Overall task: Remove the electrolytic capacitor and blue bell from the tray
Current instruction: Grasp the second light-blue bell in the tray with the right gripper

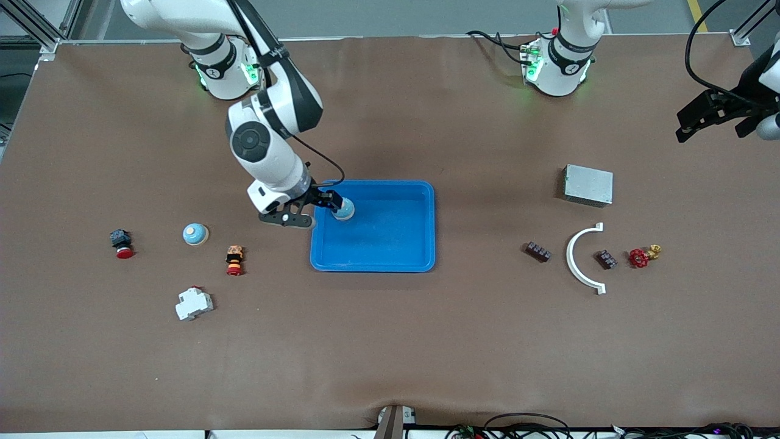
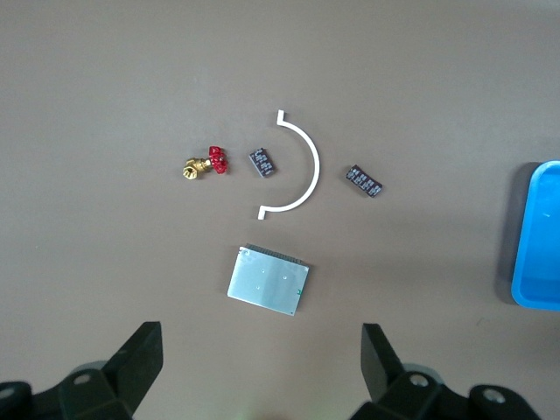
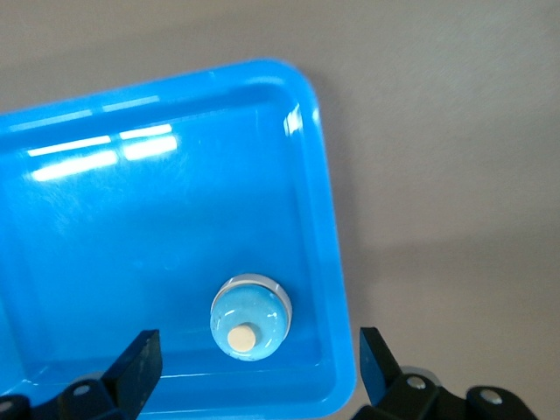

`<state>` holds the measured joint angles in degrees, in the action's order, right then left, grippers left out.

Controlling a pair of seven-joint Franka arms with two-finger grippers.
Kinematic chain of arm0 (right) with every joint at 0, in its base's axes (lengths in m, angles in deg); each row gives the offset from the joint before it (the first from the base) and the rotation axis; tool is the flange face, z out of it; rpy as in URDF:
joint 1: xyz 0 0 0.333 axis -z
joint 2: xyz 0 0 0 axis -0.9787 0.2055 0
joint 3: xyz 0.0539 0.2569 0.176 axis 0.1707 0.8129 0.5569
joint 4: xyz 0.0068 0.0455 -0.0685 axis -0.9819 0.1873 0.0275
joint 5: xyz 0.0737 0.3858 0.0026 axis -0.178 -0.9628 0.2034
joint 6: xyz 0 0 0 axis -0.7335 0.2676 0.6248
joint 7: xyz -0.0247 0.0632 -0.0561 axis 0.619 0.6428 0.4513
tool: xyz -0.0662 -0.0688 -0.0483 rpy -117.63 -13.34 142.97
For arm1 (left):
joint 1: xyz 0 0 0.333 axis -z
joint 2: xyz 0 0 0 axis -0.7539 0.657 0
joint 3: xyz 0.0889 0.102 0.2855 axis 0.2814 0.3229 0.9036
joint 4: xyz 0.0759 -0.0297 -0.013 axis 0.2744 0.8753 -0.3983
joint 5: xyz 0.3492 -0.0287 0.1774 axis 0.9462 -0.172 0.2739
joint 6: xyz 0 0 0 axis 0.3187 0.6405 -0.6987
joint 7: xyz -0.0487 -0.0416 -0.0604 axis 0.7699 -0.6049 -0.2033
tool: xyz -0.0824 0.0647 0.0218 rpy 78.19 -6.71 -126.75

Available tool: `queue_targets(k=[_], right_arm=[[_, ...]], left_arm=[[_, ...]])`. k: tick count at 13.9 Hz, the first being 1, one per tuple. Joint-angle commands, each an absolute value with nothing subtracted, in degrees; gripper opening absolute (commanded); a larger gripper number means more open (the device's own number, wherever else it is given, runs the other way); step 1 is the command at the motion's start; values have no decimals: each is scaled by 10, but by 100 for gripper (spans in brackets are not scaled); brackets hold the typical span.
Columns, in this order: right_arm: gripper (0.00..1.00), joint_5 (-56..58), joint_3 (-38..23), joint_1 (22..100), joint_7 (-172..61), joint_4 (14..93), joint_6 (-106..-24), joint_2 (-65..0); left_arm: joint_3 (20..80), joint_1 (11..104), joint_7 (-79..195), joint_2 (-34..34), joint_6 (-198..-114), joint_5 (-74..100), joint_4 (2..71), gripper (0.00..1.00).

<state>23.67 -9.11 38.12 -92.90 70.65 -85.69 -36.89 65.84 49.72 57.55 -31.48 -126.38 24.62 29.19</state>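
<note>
A blue bell (image 1: 344,209) with a cream button rests in the blue tray (image 1: 390,259), in the corner toward the right arm's base. My right gripper (image 1: 326,210) hovers over that corner, open. In the right wrist view the fingers (image 3: 140,359) stand wide apart on either side of the bell (image 3: 254,306) without touching it. Two small dark capacitor blocks (image 1: 538,251) (image 1: 606,260) lie toward the left arm's end. My left gripper (image 1: 710,119) hangs open and empty high over that end. In the left wrist view, the gripper (image 2: 262,341) looks down on the capacitors (image 2: 363,181) (image 2: 262,162).
A second blue bell (image 1: 195,234), two red-capped buttons (image 1: 121,242) (image 1: 234,260) and a white breaker (image 1: 194,303) lie toward the right arm's end. A metal box (image 1: 588,185), a white arc (image 1: 576,259) and a red-handled valve (image 1: 643,256) lie by the capacitors.
</note>
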Motion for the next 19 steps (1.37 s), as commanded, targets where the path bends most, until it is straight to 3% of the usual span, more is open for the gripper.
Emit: queue_targets(k=[1,12,19], right_arm=[[100,242,-96,367,-943,679,-854,-336],[100,242,-97,334,-942,630,-853,-245],[100,242,-96,333,-941,627,-847,-231]], left_arm=[[663,496,574,-324,-1257,235,287,100],[660,495,570,-332,-1209,235,289,100],[630,500,578,-322,-1215,235,292,100]])
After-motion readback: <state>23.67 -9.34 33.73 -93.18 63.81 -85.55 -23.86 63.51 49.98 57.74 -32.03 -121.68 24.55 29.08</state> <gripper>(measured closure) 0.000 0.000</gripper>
